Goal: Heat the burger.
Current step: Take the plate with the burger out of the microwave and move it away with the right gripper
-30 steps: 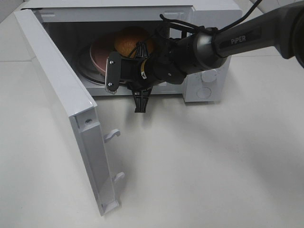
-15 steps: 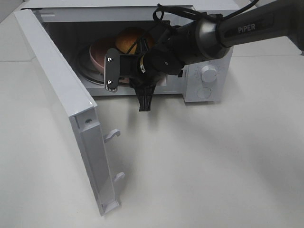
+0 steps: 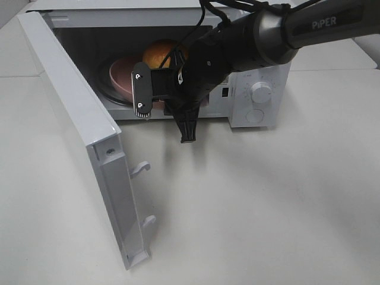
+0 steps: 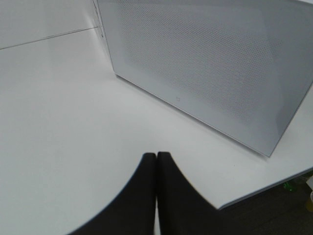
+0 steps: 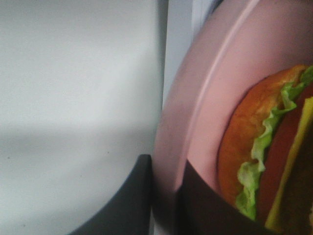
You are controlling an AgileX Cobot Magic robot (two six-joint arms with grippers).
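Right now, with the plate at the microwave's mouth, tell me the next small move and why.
Probably ease the right tool back out. It pinches the pink plate by its rim, the burger rides on it, and in the high view the plate sits just inside the open microwave, not yet released.

setting: lab-style test bench | evidence: bare white table (image 3: 267, 208), lone white microwave (image 3: 261, 89), robot arm (image 3: 285, 29)
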